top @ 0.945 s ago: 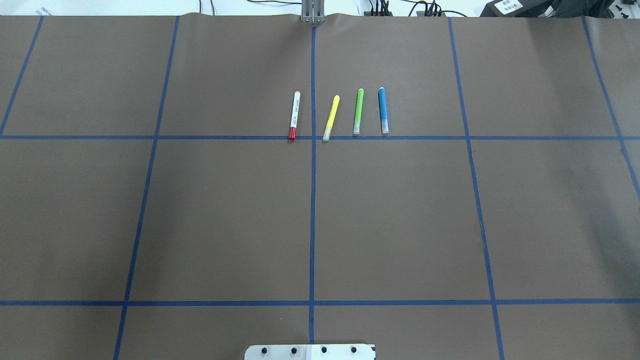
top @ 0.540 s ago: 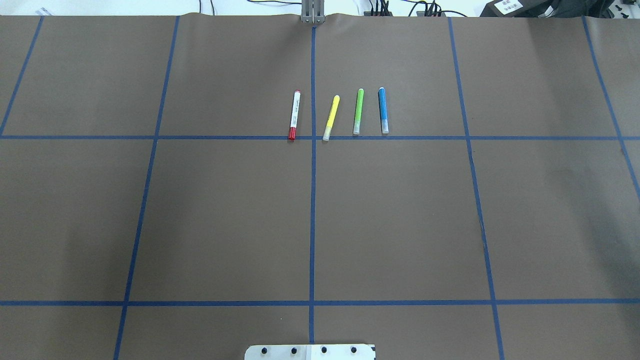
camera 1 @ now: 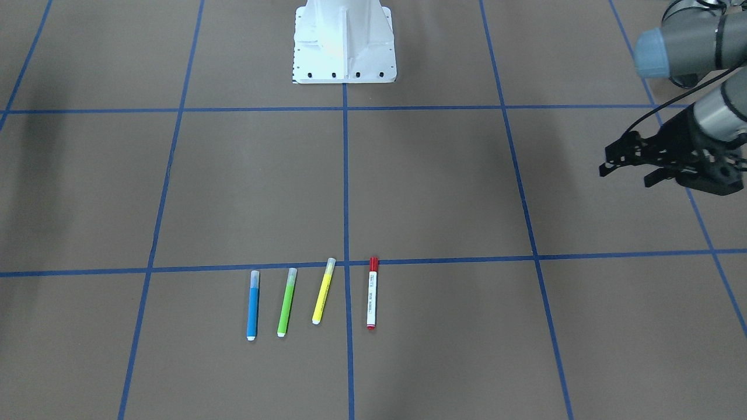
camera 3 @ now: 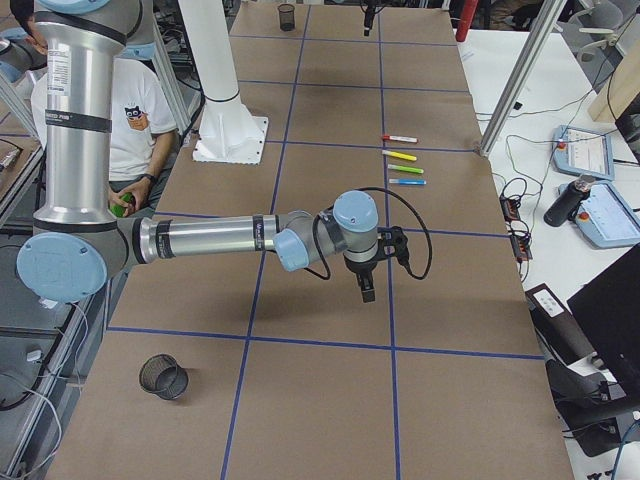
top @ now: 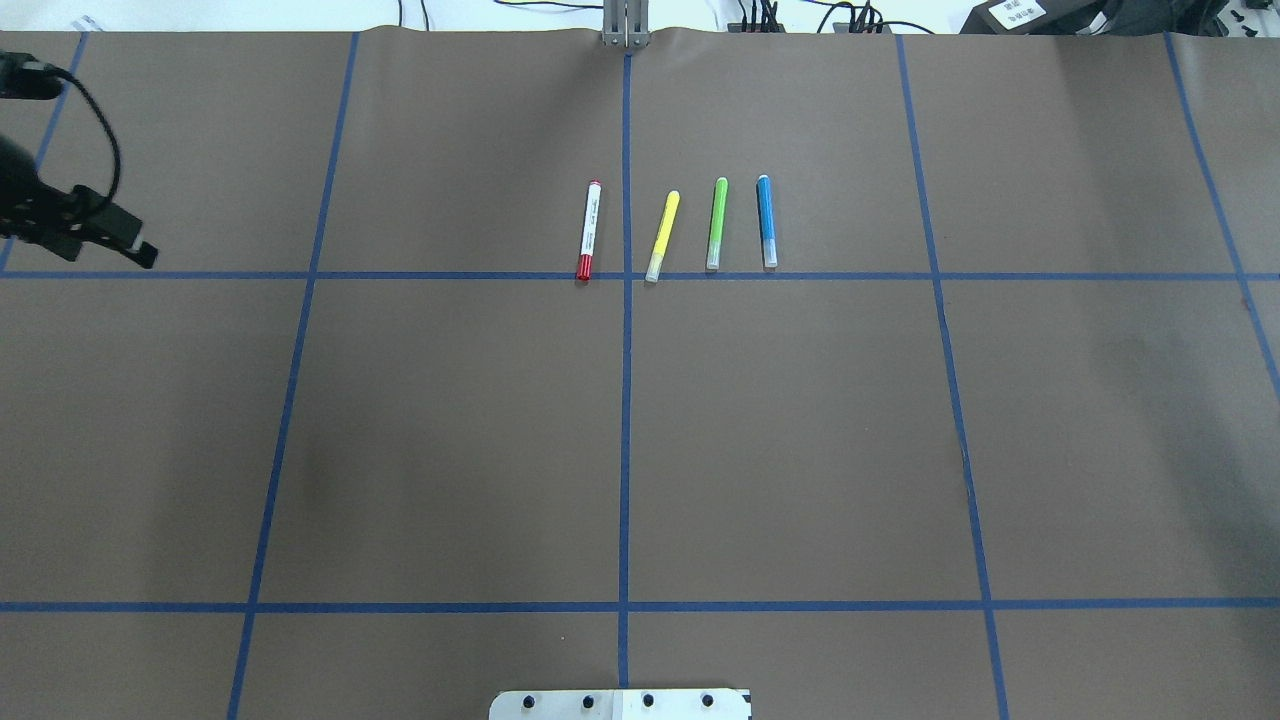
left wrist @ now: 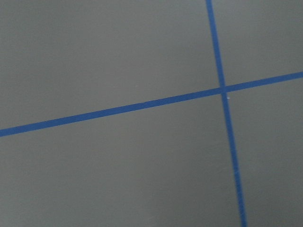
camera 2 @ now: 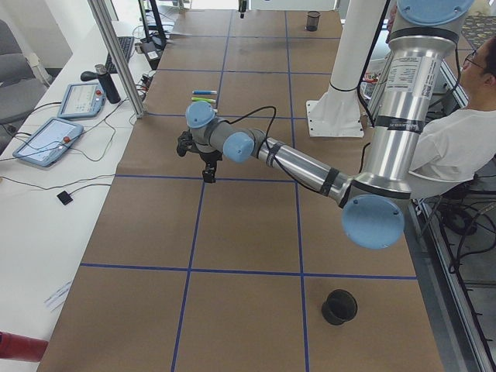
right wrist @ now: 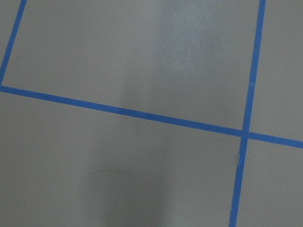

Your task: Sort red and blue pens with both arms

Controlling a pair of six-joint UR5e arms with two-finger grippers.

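Four pens lie in a row on the brown-covered table, side by side but apart, just on the 12 o'clock side of a blue tape line in the overhead view. The red pen is at the row's 9 o'clock end, its cap reaching the tape. The blue pen is at the 3 o'clock end. The yellow pen and green pen lie between them and are not part of the sort.

The left tool hangs above the table well out at 9 o'clock from the row, with its jaws apparently parted and nothing in them. The right tool shows only from the table's end, pointing down over bare paper, and it is open.

This looks like the approach, with no pen touched yet. Each arm would best take the pen on its own side: left for red, right for blue. The jaws should close along the 9-to-3 line, across the barrel at its middle. The pens are slim and lie flat, so the fingertips likely need to come down almost to the paper. The blue pen needs more care, because the green pen lies close at its 9 o'clock side.
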